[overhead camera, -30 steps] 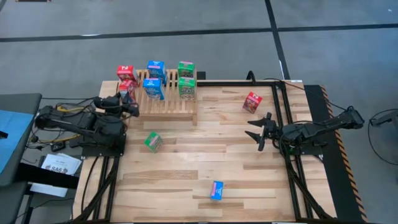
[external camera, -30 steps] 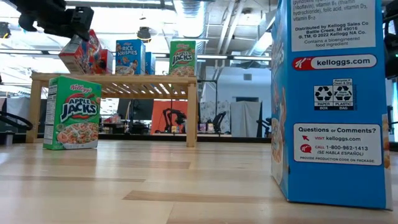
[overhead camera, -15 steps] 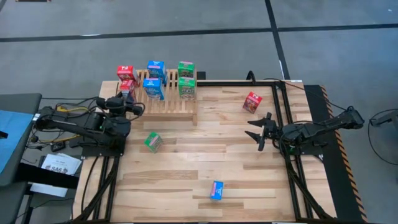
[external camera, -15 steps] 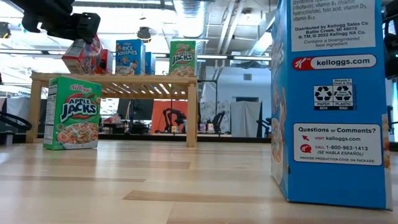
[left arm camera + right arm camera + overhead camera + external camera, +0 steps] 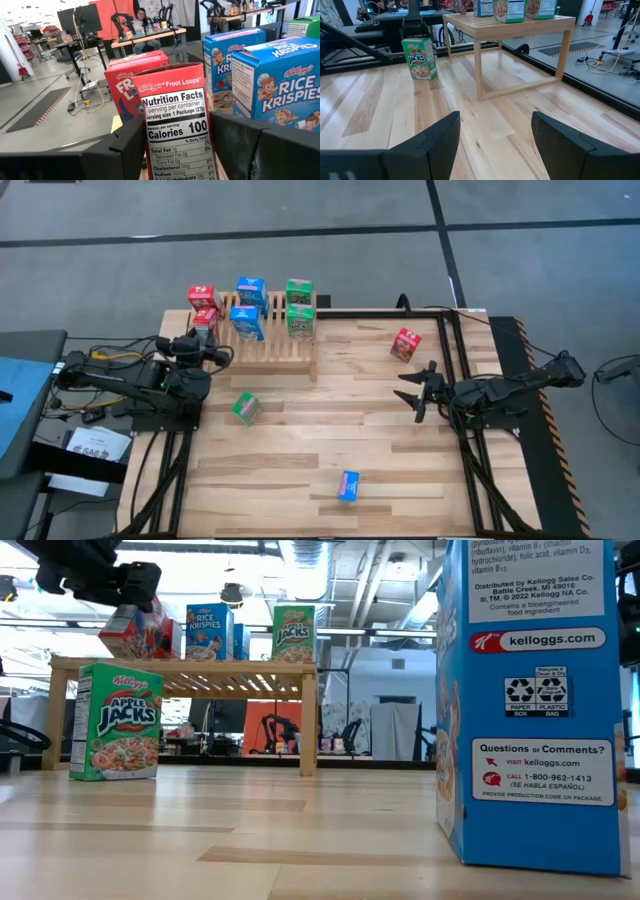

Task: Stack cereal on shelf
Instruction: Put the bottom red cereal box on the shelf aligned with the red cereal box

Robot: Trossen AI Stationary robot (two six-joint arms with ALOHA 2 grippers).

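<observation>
Blue rectangular cereal box (image 5: 348,485) lay nearest, alone on plank tabletop (image 5: 330,440). Green cardboard box (image 5: 246,407) stood mid-table, left of centre. Right gripper (image 5: 412,391) hovered above table, fingers spread wide, empty. Red box (image 5: 405,344) sat beyond it. Left gripper (image 5: 212,351) at left end of light slatted wooden shelf (image 5: 268,345), fingers (image 5: 127,147) flanking red Froot Loops box (image 5: 177,122); whether gripping or loosened, unclear. Second red box (image 5: 132,82), blue (image 5: 272,82) and green (image 5: 299,320) boxes stood on shelf.
</observation>
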